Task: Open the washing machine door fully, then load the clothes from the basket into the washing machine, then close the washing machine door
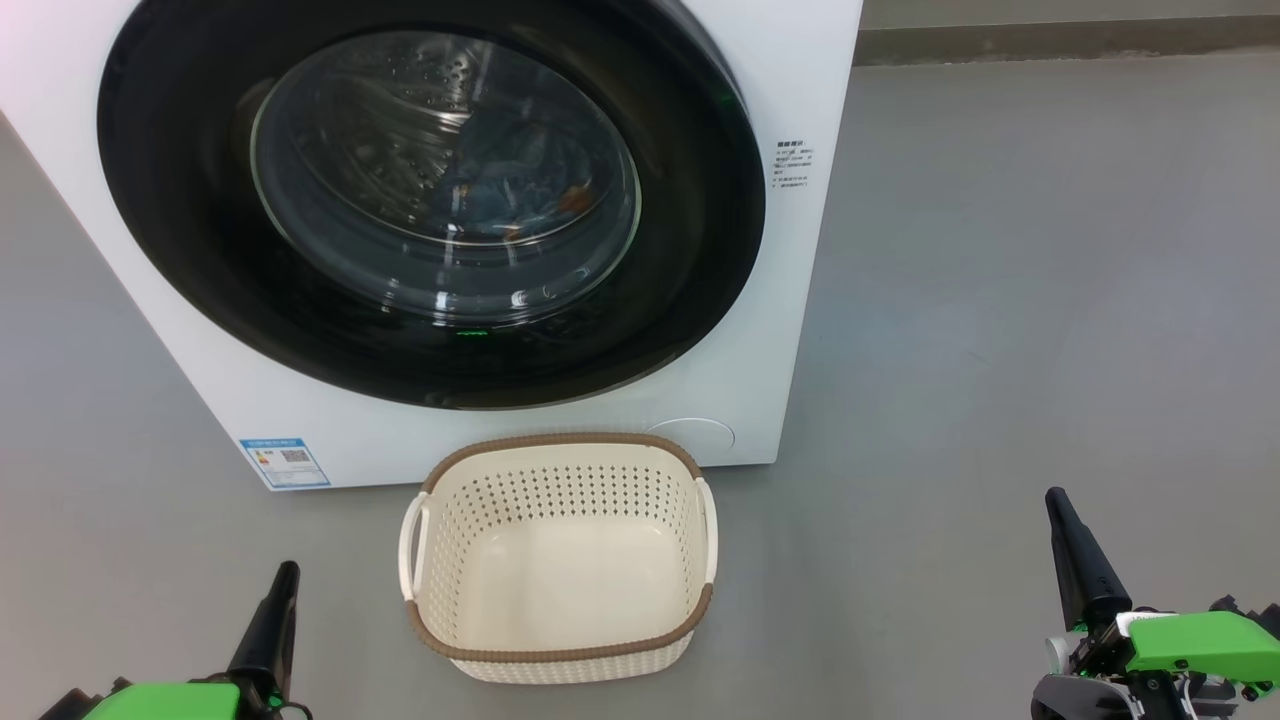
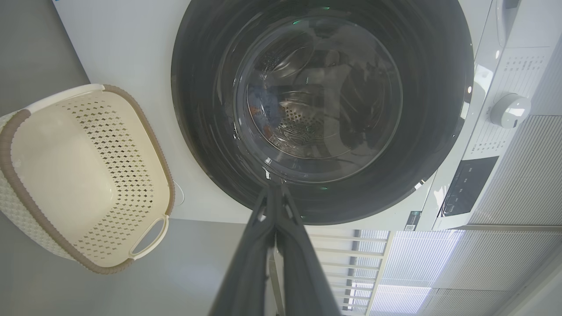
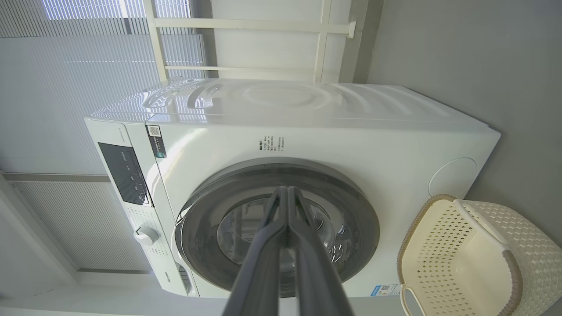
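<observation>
Task judged done: blue clothes [image 1: 510, 185] seen behind shut glossy round black door [image 1: 180, 200], w/ cream perforated basket [image 1: 560, 440] found empty (left claw [image 1: 285, 580], right claw [image 1: 1058, 505] closed, nothing held).

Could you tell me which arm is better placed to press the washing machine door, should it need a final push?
Left, probably: the left gripper, shut and empty, sits in front of the washing machine door, while the right gripper stands off beyond the right edge of the washing machine.
</observation>
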